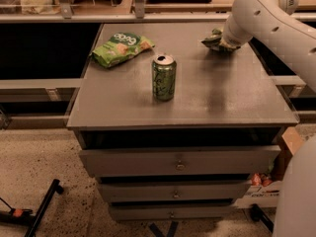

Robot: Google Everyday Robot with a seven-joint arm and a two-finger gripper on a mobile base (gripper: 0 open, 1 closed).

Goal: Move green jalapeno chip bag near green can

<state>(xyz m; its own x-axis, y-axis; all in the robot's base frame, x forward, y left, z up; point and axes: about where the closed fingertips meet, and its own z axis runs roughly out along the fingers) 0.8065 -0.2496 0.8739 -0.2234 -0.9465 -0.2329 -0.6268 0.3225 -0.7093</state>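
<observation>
From where I stand, the white arm (269, 16) reaches in from the right and bends down to the far right corner of the grey cabinet top (222, 100). The gripper (228, 44) sits right at that corner, low over the surface, its end mostly hidden under the bulky wrist. The green jalapeno chip bag (211, 38) lies there too, a small crumpled dark-green packet poking out on the gripper's left side and touching it. Only the left part of the bag shows; the rest is covered by the arm. Whether the gripper is clamped on the bag or merely resting against it, I cannot tell.

The green can (164, 78) stands upright near the middle of the top, silver lid up, pale scribbles on its side. It is well apart from the bag, nearer the front edge and to the left of the gripper. At the far left corner lies a larger, flatter lime-green bag (121, 47) with a white logo, tilted slightly.

Below the top, the cabinet has a stack of drawers (180, 163), all closed. A cardboard box (290, 143) rests on the floor at the right.
</observation>
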